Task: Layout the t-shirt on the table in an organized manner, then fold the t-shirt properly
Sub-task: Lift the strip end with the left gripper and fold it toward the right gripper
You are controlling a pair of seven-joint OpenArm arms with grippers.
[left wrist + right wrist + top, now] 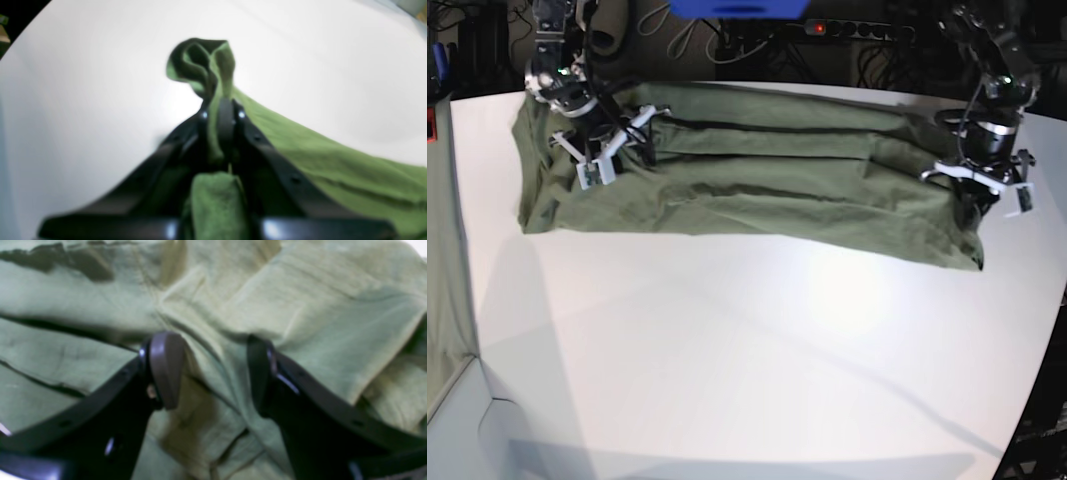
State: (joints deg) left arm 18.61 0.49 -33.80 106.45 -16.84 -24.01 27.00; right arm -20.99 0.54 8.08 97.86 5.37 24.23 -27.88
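Observation:
The olive-green t-shirt (757,190) lies wrinkled in a long band across the far half of the white table (747,340). My left gripper (222,106) is shut on a bunched fold at the shirt's corner, and a loop of cloth (203,63) pokes out past the fingertips. In the base view this gripper (975,205) sits at the shirt's right end. My right gripper (213,370) stands open just above the creased t-shirt (300,306), with nothing between its fingers (166,370). In the base view it (617,150) hovers near the shirt's left end.
A greenish-grey cloth strip (442,280) hangs at the left edge. Cables and a power strip (857,28) lie behind the table. The table's curved edge (1052,330) runs down the right side. Bare white tabletop (83,100) lies right of the left gripper.

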